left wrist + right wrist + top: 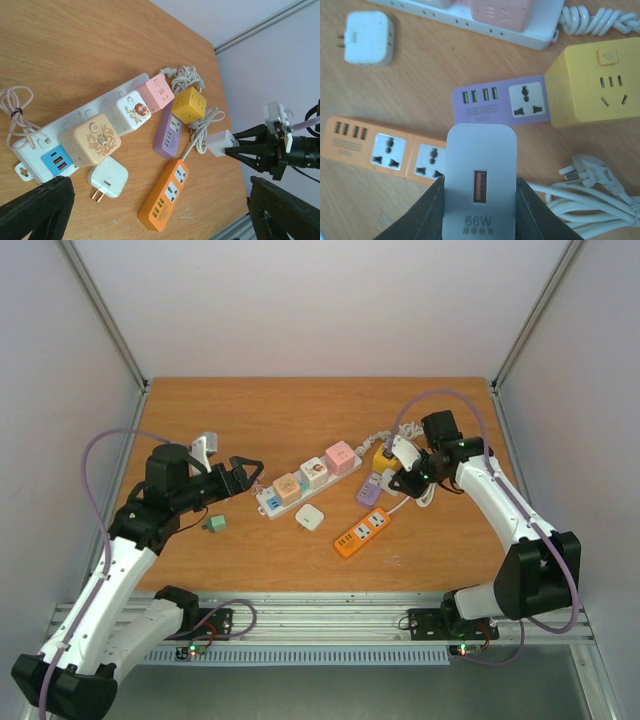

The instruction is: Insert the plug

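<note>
The right pincer [480, 215] is clamped on the flat sides of the white 66W charger [480, 165], at lower centre above the orange power strip [385, 147]. The charger seems light, rigid and slippery. The left pincer [243, 472] stands apart.

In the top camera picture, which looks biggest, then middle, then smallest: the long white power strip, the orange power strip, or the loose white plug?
1. long white power strip, clearly largest.
2. orange power strip.
3. loose white plug, smallest.
All lie flat on one table, so nearness hardly changes this.
</note>
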Action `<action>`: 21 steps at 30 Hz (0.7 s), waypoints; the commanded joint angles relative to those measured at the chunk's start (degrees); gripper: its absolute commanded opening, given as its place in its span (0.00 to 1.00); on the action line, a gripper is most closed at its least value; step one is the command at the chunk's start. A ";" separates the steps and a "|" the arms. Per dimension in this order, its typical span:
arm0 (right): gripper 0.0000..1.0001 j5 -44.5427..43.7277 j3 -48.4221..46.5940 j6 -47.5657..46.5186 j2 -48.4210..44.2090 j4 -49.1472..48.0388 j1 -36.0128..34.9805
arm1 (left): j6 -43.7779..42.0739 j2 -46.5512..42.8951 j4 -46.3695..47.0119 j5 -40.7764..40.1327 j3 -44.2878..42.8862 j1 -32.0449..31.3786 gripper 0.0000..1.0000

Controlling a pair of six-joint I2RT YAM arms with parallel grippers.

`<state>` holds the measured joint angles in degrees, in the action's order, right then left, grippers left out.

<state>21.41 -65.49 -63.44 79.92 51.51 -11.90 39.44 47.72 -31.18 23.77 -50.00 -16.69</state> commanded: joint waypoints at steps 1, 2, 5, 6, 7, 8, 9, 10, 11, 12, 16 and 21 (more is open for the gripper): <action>0.11 -2.30 -3.48 -6.04 2.54 -0.43 1.14 | -3.66 0.07 -0.62 -2.33 -2.12 0.23 0.96; 0.11 -2.38 -3.96 -6.45 3.34 -0.67 1.29 | -4.00 0.13 -0.82 -2.71 -2.16 0.24 0.96; 0.11 -2.70 -3.85 -7.91 5.04 -3.20 1.46 | -5.24 0.31 -1.17 -3.92 -2.37 0.21 0.97; 0.11 -2.77 -3.70 -8.30 5.43 -3.88 1.50 | -5.78 0.35 -1.27 -4.36 -2.46 0.25 0.97; 0.11 -2.35 -3.74 -8.73 5.95 -4.17 1.47 | -6.15 0.41 -1.46 -4.86 -2.54 0.20 0.97; 0.12 -1.77 -4.04 -9.29 6.56 -4.26 1.45 | -6.56 0.47 -1.66 -5.09 -2.70 0.25 0.97; 0.12 -1.43 -4.18 -9.47 7.12 -4.68 1.44 | -6.96 0.60 -1.86 -5.13 -2.92 0.24 0.98; 0.12 -1.27 -4.26 -9.61 7.58 -5.18 1.44 | -7.52 0.80 -2.07 -5.21 -3.11 0.25 0.98; 0.12 -0.62 -4.29 -9.83 7.81 -5.46 1.44 | -7.71 0.98 -2.05 -5.30 -3.31 0.21 0.98; 0.12 -0.07 -4.41 -9.90 8.09 -5.66 1.44 | -7.85 1.11 -2.09 -5.24 -3.53 0.22 0.98; 0.13 0.69 -3.89 -9.07 9.07 -8.19 1.40 | -8.13 1.38 -2.04 -5.04 -3.81 0.20 0.99; 0.13 -0.95 -2.75 -9.65 11.00 -9.87 1.29 | -7.86 1.43 -1.87 -4.80 -3.28 0.22 0.99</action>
<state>20.56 -68.12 -71.66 89.38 44.51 -10.83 32.62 49.10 -34.13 19.44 -51.96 -16.69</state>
